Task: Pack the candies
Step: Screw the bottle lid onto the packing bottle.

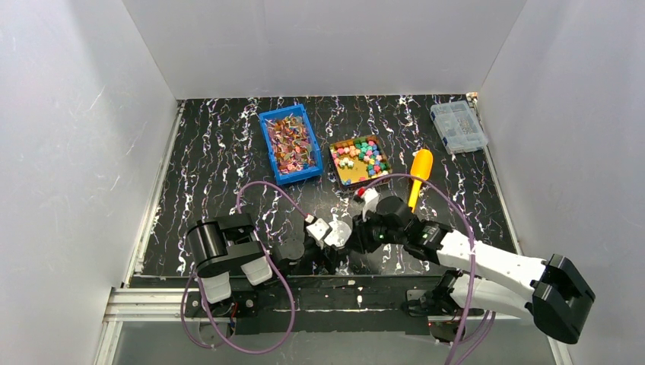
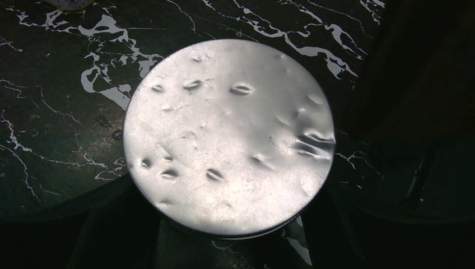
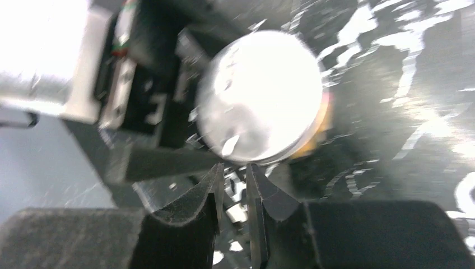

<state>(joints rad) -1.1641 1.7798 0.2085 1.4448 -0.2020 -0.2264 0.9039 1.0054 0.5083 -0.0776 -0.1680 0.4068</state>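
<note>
The left wall is standing well apart from the goods, and a broad strip of the marbled table [image 1: 198, 175] is being left bare beside it; the left gripper [image 1: 323, 247] is being held low near the front edge over a round dented silver lid [image 2: 228, 134], and it cannot be told whether its fingers are clamped on it; a blue bin [image 1: 264, 141] of foil sweets [image 1: 291, 143] is lying further back; the candies [image 1: 363, 156], small cubes of mixed bright colours, are being kept in a brown tray [image 1: 333, 160] just beside that bin; the right gripper [image 3: 232, 174] is being held with its fingers almost together, near the lid's rim; an orange scoop [image 1: 420, 169] and a clear box [image 1: 458, 127] are lying towards the right wall.
</note>
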